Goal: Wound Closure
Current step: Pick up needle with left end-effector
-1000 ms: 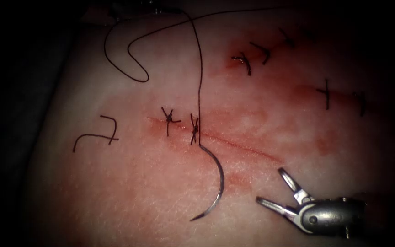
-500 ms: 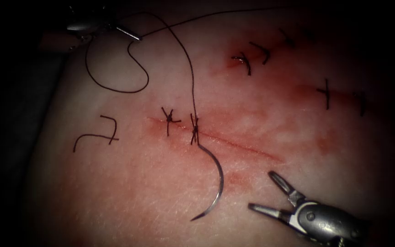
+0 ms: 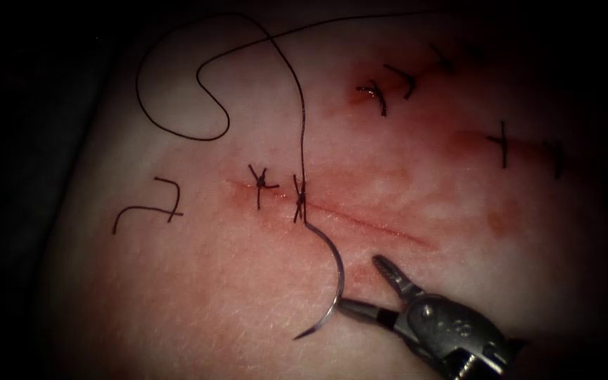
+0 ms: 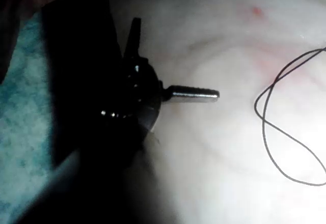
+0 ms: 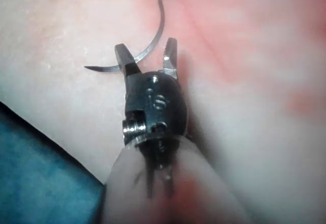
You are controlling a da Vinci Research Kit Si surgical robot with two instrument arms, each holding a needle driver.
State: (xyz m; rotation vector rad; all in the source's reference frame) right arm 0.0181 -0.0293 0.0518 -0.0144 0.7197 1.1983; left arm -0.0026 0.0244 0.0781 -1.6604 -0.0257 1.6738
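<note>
Nearest the endoscope, at the tissue's (image 3: 198, 295) near edge, the right tool (image 3: 364, 285) reaches in with its jaws spread wide, holding nothing. One jaw tip lies right against the needle (image 3: 337, 281), low on its curve toward the pointed end; the other jaw angles up toward the cut (image 3: 360, 222). In the right wrist view the same tool (image 5: 146, 56) straddles the needle (image 5: 155, 35), the curved steel passing through the gap between the two parted jaws, neither closed on it.

The needle lies flat on the tissue on the near side of the cut, out of the flesh, its point toward the near edge and its swaged end up beside the second stitch (image 3: 299, 198). From there the thread (image 3: 301, 119) runs away across the cut, then loops wide toward the far left corner of the tissue.

Red fluid (image 3: 374, 190) stains the surface around the cut. A cut end of thread (image 3: 146, 209) lies loose near the left edge.

Farther off, the left tool (image 4: 168, 66) hovers with its jaws splayed far apart, empty, the thread's loop (image 4: 285, 127) well apart from it.
</note>
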